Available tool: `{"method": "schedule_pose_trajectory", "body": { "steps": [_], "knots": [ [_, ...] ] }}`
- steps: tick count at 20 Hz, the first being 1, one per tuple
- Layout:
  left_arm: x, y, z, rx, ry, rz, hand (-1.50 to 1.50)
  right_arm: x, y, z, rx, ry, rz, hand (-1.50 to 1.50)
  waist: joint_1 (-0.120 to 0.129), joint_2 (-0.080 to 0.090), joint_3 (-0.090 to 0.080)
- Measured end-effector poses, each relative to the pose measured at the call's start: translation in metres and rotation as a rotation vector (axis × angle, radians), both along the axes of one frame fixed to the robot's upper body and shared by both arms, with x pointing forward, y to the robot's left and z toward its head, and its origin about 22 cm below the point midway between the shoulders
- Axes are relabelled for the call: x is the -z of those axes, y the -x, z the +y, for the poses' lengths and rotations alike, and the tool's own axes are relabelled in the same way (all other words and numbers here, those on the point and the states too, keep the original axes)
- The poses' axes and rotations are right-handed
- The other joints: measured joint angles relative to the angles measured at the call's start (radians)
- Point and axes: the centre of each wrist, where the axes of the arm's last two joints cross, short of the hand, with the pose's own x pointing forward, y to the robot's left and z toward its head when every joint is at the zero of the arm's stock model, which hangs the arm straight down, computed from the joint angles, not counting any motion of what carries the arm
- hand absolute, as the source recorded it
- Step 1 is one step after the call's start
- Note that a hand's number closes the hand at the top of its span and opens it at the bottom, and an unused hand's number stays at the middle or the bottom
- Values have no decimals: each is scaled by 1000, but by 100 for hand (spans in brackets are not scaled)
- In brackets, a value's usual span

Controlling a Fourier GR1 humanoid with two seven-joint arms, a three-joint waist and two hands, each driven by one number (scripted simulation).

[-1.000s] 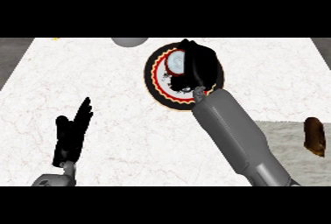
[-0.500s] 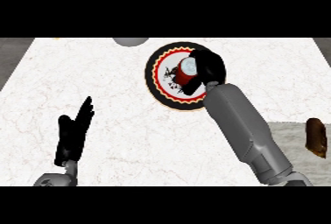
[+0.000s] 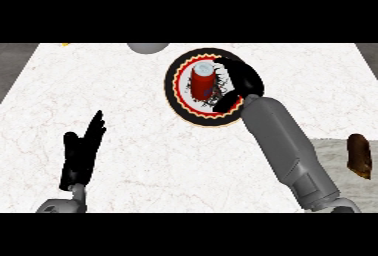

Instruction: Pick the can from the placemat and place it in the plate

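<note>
A red can (image 3: pixel 203 80) with a silver top stands upright on the round plate (image 3: pixel 183 102), which has a black rim and a red and yellow patterned ring. My right hand (image 3: pixel 241 80) is just right of the can, over the plate's right side. Its fingers are spread and relaxed, one fingertip near the can's top and the thumb (image 3: pixel 225 102) low beside its base, and the can's body shows in full. At the lower left my left hand (image 3: pixel 80 155) rests open over the counter, fingers pointing up. The grey placemat (image 3: pixel 332 146) lies at the right edge.
A brown oblong object (image 3: pixel 359 156) lies on the placemat at the far right. At the counter's far edge sits a grey rounded object (image 3: pixel 148 47), cut off by the view. A small yellow thing (image 3: pixel 65 44) shows at the top left. The counter is white marble.
My right hand has slid to the right off the can, which it covered a second ago. The can now stands uncovered on the plate. The left hand has stayed put.
</note>
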Motion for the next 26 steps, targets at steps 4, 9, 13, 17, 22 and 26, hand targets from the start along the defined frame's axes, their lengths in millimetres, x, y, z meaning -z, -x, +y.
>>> {"method": "schedule_pose_trajectory", "body": {
  "steps": [4,9,13,17,22,26],
  "knots": [
    [2,2,2,-6,3,1,0,-11,0,-7,5,-274,-114,-150,-8,-1,1],
    [3,7,3,-9,4,-5,0,-6,3,-39,44,-542,-166,-150,-11,-3,1],
    [8,8,4,-12,-1,-1,0,-3,8,-63,29,-651,-165,-150,-12,-3,0],
    [1,6,7,-2,6,3,0,13,13,-78,2,-704,-163,-150,-7,-2,0],
    [0,7,11,-6,8,2,0,29,21,-81,-39,-736,-181,-150,-6,-2,0],
    [-2,9,11,-6,6,0,0,33,21,-78,-42,-727,-182,-150,-5,-2,0]
  ]
}}
